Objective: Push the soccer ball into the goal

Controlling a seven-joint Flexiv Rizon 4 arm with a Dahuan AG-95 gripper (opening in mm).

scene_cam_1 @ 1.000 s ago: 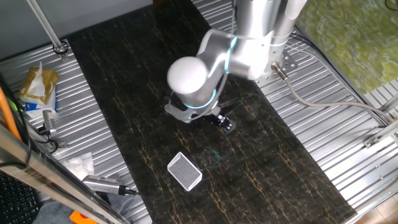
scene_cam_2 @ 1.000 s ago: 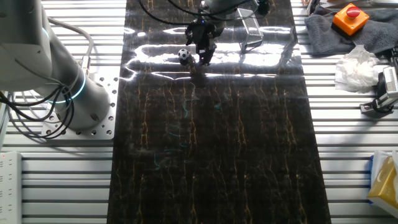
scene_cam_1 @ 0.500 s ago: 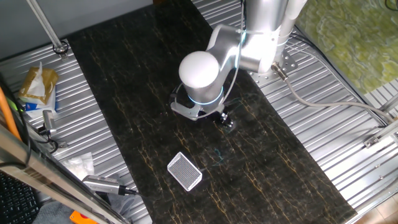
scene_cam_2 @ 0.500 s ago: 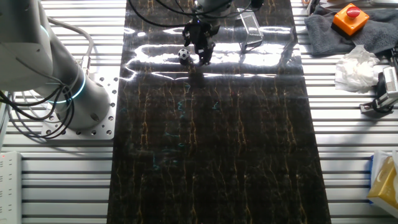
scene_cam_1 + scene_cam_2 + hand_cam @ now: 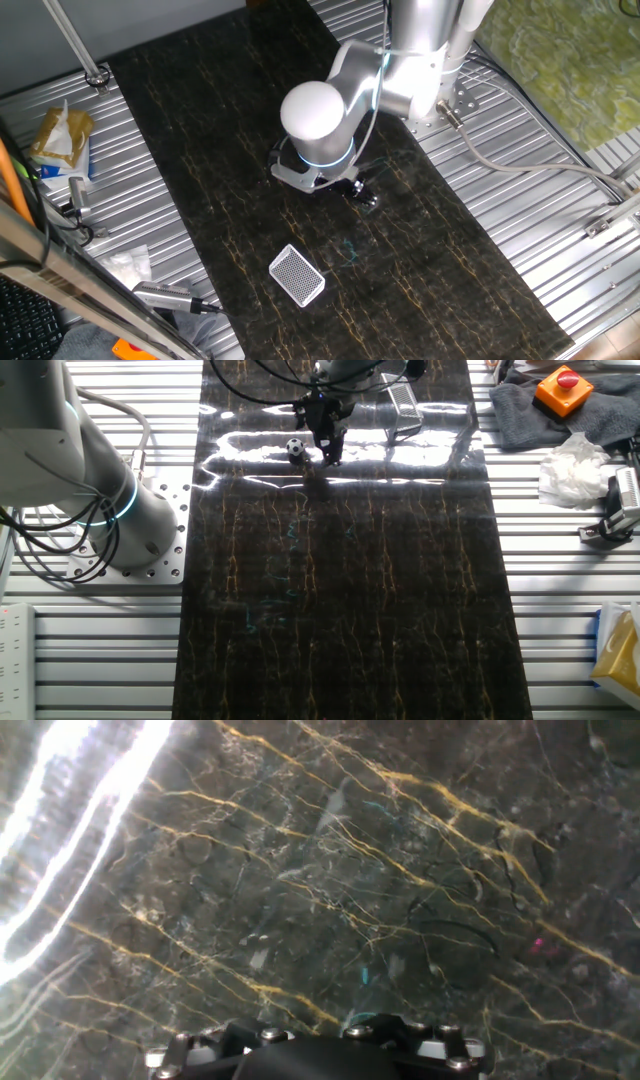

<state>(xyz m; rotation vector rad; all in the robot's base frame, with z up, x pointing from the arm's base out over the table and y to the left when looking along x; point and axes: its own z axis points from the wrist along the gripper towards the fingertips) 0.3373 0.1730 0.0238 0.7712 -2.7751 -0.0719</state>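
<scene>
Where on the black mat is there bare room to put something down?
The long near stretch of the dark gold-veined marble mat is bare. It is crowded at the far end, around the claw, tiny black-and-white soccer ball and white-framed mesh goal.

Place: a robot lab bench.
Tabletop (image 5: 560,610): ribbed aluminium, with a dark marble-look sheet (image 5: 350,610) under the hand.
Safety: red stop button (image 5: 566,380) well off to the hand's side.
Base (image 5: 150,525): bolted mount, cables.
</scene>
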